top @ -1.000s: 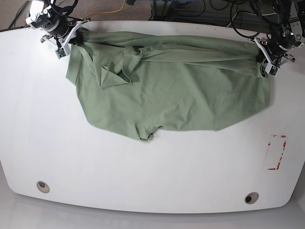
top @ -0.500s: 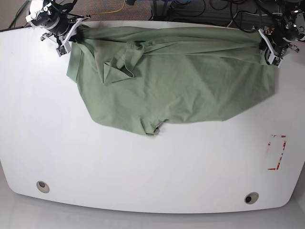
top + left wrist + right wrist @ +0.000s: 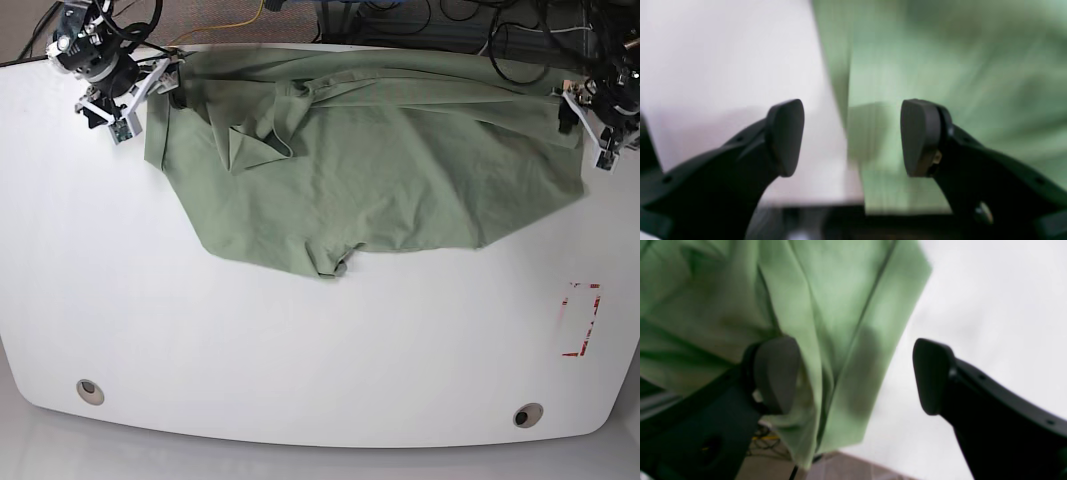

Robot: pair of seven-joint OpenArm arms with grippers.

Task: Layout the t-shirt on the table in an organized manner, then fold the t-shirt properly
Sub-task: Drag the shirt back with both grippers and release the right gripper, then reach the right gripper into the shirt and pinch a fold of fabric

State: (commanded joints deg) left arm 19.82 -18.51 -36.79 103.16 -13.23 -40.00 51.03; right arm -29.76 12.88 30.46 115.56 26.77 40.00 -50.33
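**A:** T-shirt (image 3: pixel 370 170) first, working from the near edge of the table (image 3: pixel 300 360): where does it lie?

**B:** The near half of the white top holds none of it. The cloth starts about midway, with a small bunched lobe (image 3: pixel 330 265) at its front edge, and spreads toward the far edge, crumpled and not squared. One flap is folded over near the far-left part.

**A:** How will it handle?

**B:** My guess is light, limp and easily dragged. It drapes in soft creases and keeps no shape, so lifting a single point would only bunch it. Two well-separated points on the hem or the shoulders seem the better hold.

**A:** And the grippers?

**B:** Both sit at the far corners. The right gripper (image 3: pixel 853 376) has its jaws spread wide; fabric hangs past one pad (image 3: pixel 776 373) but nothing is pinched. The left gripper (image 3: pixel 851 136) is likewise spread wide, with the shirt's edge running between the pads, gripped by neither.

**A:** Blur?

**B:** The left wrist view is smeared; finer detail is unreadable.
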